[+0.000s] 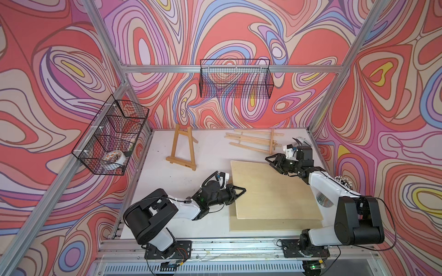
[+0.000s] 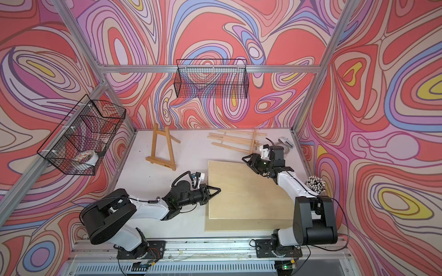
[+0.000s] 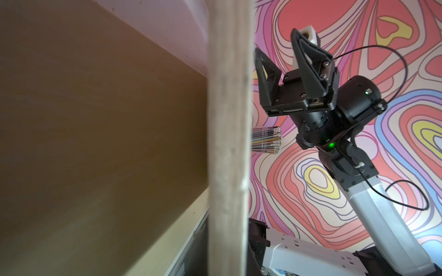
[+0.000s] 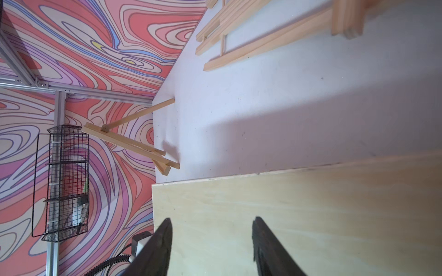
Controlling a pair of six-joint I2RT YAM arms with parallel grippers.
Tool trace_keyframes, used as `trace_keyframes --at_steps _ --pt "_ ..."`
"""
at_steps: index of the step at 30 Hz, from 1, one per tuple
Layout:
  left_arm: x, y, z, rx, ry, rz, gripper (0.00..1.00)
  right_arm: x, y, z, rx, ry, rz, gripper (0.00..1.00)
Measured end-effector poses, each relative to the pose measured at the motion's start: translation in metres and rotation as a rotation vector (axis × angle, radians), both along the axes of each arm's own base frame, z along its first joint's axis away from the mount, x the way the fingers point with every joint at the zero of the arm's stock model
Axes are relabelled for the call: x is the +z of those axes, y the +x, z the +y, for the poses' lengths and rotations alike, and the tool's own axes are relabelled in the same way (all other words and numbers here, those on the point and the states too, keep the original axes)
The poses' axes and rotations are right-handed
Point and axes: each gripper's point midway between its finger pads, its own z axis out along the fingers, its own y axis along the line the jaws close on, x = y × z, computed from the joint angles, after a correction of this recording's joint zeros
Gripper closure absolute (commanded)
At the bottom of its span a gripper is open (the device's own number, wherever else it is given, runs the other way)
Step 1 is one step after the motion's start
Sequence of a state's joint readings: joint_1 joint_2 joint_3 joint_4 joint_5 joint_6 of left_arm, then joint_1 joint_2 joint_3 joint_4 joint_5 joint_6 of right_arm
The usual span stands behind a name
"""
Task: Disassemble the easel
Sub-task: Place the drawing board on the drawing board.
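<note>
Easel (image 1: 181,163) of thin wood slats looks light, stiff and tippy, best held by a front leg. Left jaws pinch the plywood board's (image 1: 275,191) edge; right jaws hang half-open, empty.

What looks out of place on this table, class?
The upper board sits skewed across the lower board, its near-left edge pinched by the left gripper. A folded easel lies flat at the back.
</note>
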State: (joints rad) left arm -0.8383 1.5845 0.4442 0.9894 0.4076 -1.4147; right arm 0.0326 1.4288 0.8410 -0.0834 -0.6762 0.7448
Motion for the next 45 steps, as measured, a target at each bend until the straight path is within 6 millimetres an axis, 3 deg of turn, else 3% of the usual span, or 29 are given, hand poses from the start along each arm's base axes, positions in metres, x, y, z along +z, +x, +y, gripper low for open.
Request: trace_keyframes --at_steps 9,20,27,33,36,41,45 --pt "-0.01 -0.001 -0.004 -0.026 -0.009 0.006 1.0 -0.002 0.005 -0.005 -0.035 -0.031 -0.003 0.45" --pt "-0.016 -0.005 0.008 -0.051 -0.007 0.012 0.99 -0.002 0.005 -0.006 -0.04 -0.035 -0.003 0.45" --pt "-0.02 -0.003 0.013 -0.059 0.008 0.009 0.76 -0.002 0.005 -0.006 -0.042 -0.036 -0.003 0.45" --pt "-0.068 -0.012 0.029 -0.078 0.144 0.084 0.6 -0.002 0.005 -0.006 -0.042 -0.036 -0.003 0.45" --pt "-0.08 -0.016 0.032 -0.091 0.177 0.106 0.54 -0.002 0.005 -0.006 -0.042 -0.036 -0.003 0.45" --pt "-0.08 -0.017 0.033 -0.109 0.181 0.092 0.46 -0.002 0.005 -0.006 -0.042 -0.036 -0.002 0.45" --pt "-0.076 -0.018 0.033 -0.122 0.18 0.071 0.31 -0.002 0.005 -0.006 -0.043 -0.036 -0.002 0.45"
